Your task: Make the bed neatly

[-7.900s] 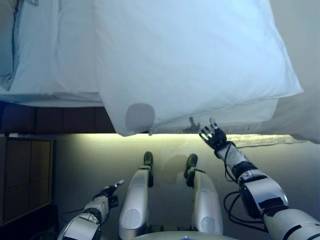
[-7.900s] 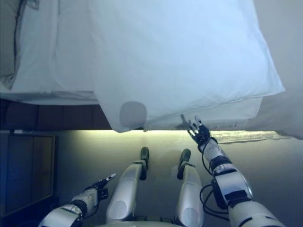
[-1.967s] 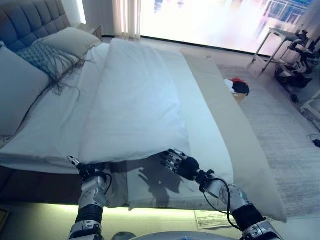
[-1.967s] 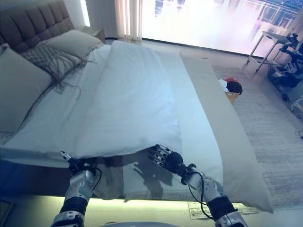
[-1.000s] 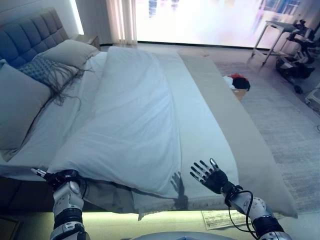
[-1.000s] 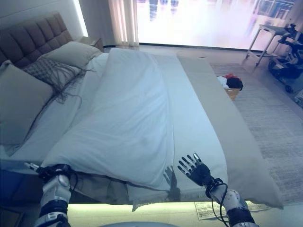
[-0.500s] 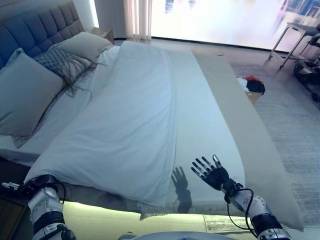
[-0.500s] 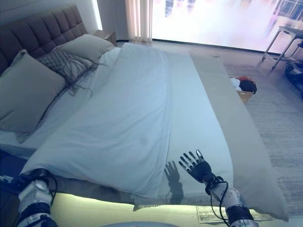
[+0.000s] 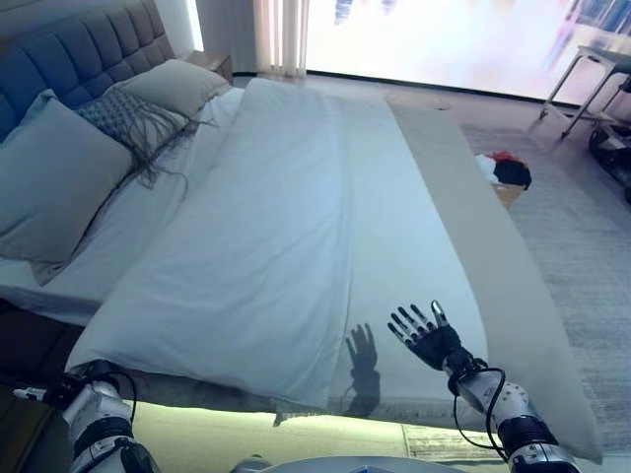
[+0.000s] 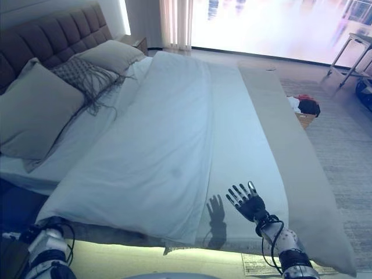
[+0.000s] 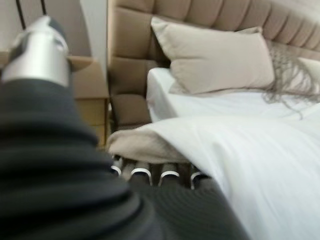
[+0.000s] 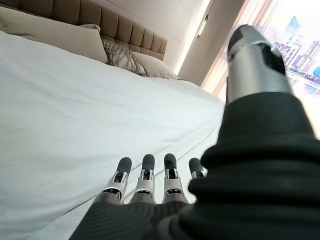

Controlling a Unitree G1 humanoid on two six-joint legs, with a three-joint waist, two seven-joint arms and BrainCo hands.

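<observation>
A white duvet (image 9: 266, 246) lies along the bed, its near edge hanging over the bed's side. My left hand (image 9: 84, 386) is at the duvet's near left corner. In the left wrist view its fingers (image 11: 150, 176) are tucked under that corner, where the duvet's beige underside (image 11: 140, 145) shows. My right hand (image 9: 426, 337) hovers over the sheet (image 9: 414, 256) near the bed's front edge, right of the duvet. Its fingers (image 12: 145, 175) are straight and spread, holding nothing.
Beige pillows (image 9: 49, 177) and a fringed cushion (image 9: 123, 113) lean on the padded headboard (image 9: 69, 49) at the left. A beige strip (image 9: 493, 246) runs along the bed's right side. On the rug sits a basket of clothes (image 9: 508, 172); the rug's edge lies below.
The duvet's near left corner has gone further left toward the headboard with my left hand, spreading the duvet wider. My right hand stays open over the sheet. The camera has shifted.
</observation>
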